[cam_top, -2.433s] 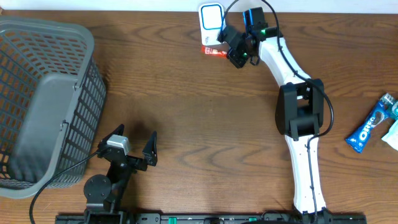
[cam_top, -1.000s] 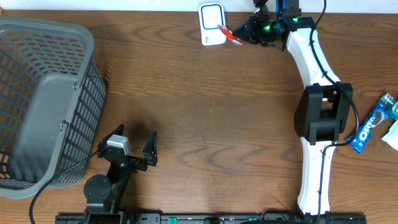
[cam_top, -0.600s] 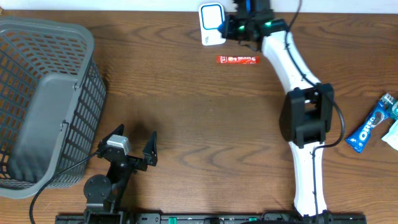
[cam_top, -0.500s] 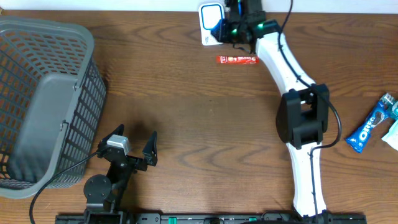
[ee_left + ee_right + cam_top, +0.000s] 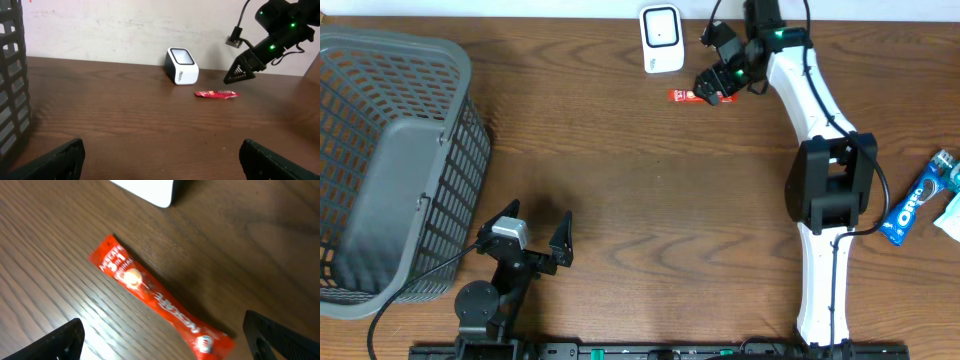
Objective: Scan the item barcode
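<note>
The thin red printed sachet (image 5: 682,96) lies flat on the brown wooden worktop (image 5: 650,180) near its far edge, close to the white box-shaped barcode scanner (image 5: 661,38) but not touching it. The right gripper (image 5: 705,65) hovers over the sachet's right end with its fingers spread wide, holding nothing. The left gripper (image 5: 535,225) sits by the near edge, fingers likewise apart and empty. A grey plastic mesh basket (image 5: 420,60) stands at the left edge, and a blue Oreo biscuit pack (image 5: 910,208) lies at the right edge.

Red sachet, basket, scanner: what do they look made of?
Red sachet: thin glossy printed film, probably plastic or foil laminate; flat, with a slight sheen. Basket: grey matte moulded plastic, judging by its open lattice walls. Scanner: smooth white hard-plastic shell with a dark-framed top panel.
</note>
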You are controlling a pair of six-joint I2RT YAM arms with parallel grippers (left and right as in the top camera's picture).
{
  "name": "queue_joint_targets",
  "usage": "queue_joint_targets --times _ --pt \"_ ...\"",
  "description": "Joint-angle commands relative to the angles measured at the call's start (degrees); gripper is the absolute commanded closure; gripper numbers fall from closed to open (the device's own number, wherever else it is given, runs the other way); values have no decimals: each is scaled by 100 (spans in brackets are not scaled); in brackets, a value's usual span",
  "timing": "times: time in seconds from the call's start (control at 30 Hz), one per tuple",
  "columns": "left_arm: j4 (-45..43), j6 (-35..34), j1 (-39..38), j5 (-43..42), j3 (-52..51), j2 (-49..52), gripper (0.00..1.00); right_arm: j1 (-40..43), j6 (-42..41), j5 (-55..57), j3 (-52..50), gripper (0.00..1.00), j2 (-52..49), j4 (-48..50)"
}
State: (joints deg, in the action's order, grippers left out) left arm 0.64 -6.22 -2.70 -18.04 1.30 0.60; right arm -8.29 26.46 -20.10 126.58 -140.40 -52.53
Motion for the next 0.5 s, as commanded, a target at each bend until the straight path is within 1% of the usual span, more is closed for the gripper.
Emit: queue_joint_targets --times 0.0,0.13,0.27,0.3,0.47 --pt "188 -52 -13 -48 -105 -37 2 -46 1001 -101 -149 4 17 44" --pt "188 -52 -13 -50 -105 -37 2 -48 1158 33 -308 5 -136 50" --pt "188 -52 -13 -50 -105 -37 2 -37 1156 551 -321 17 -426 61" --pt "188 -52 -13 -50 -105 -37 2 -37 1156 658 -321 19 -479 61" --pt "188 -52 -13 -48 -105 -37 2 -26 1266 931 -328 20 -640 -131"
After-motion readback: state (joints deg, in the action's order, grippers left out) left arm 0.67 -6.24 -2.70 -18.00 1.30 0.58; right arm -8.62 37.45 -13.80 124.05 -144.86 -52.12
